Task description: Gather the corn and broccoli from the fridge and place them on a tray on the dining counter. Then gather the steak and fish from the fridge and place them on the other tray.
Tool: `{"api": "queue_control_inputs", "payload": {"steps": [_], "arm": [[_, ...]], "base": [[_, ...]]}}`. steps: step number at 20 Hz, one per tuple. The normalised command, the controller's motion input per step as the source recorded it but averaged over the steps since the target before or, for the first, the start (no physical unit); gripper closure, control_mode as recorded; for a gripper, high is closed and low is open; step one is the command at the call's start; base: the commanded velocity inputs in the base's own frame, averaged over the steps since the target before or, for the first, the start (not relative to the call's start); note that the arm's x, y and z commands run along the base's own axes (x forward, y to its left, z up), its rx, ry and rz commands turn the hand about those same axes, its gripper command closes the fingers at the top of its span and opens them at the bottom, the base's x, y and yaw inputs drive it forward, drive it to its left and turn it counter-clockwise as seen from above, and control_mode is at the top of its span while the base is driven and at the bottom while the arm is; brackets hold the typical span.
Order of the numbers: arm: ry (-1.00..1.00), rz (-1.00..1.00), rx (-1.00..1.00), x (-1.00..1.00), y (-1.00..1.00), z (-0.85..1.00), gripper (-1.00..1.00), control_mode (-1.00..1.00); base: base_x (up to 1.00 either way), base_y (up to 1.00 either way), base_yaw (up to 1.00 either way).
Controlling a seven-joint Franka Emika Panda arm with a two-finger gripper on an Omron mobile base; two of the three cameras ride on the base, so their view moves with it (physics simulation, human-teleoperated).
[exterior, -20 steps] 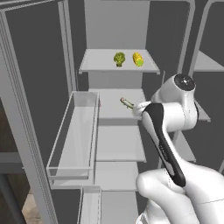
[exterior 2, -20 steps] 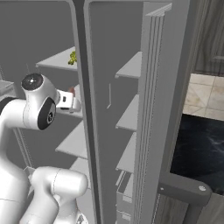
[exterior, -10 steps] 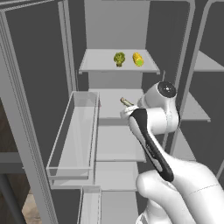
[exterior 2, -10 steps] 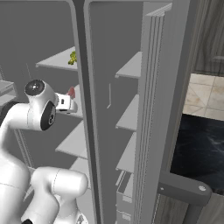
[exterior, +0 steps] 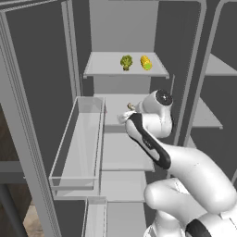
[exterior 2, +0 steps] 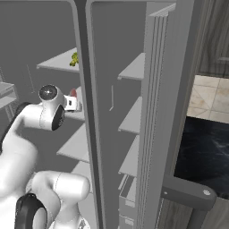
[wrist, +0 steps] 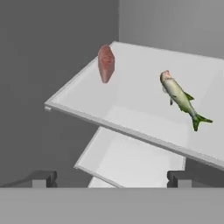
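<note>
Reaching into the open fridge [exterior: 41, 139], hand [wrist: 109, 177] spread wide, grasping nothing, fingertips [wrist: 41, 178] short of a pale shelf [wrist: 127, 118] carrying steak [wrist: 106, 63] and fish [wrist: 181, 99], well apart. Broccoli [exterior: 126, 61] and corn [exterior: 146, 62] sit just beside each other one shelf higher. No readable writing. Grey inner walls; dining counter [exterior 2: 205, 152] at right.

top shelf [exterior: 111, 69] w/ broccoli [exterior: 126, 62], corn [exterior: 146, 62], lower shelf [wrist: 131, 113] w/ steak [wrist: 106, 63], fish [wrist: 181, 99]

Steak [wrist: 106, 63] and fish [wrist: 180, 99] on fridge shelf [wrist: 131, 109]
</note>
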Motion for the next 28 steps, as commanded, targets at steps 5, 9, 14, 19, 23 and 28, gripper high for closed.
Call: {"api": "queue_control_inputs", "payload": {"steps": [5, 9, 14, 19, 23, 28], "arm": [[0.00, -0.01, 0.00, 0.72, 0.14, -0.05, -1.00, -1.00], [0.00, -0.02, 0.01, 0.46, 0.16, -0.06, -1.00, -1.00], [0.00, 0.00, 0.01, 0.43, 0.16, -0.05, -1.00, -1.00], [0.00, 0.00, 0.00, 0.41, 0.21, -0.14, -1.00, -1.00], [0.00, 0.00, 0.01, 0.43, 0.18, -0.16, -1.00, -1.00], [0.03, -0.01, 0.02, 0.53, 0.10, -0.01, -1.00, -1.00]], "base": [[0.00, 0.00, 0.00], [0.00, 0.00, 0.00], [0.00, 0.00, 0.00], [0.00, 0.00, 0.00], [0.00, 0.00, 0.00], [0.00, 0.00, 0.00]]}}
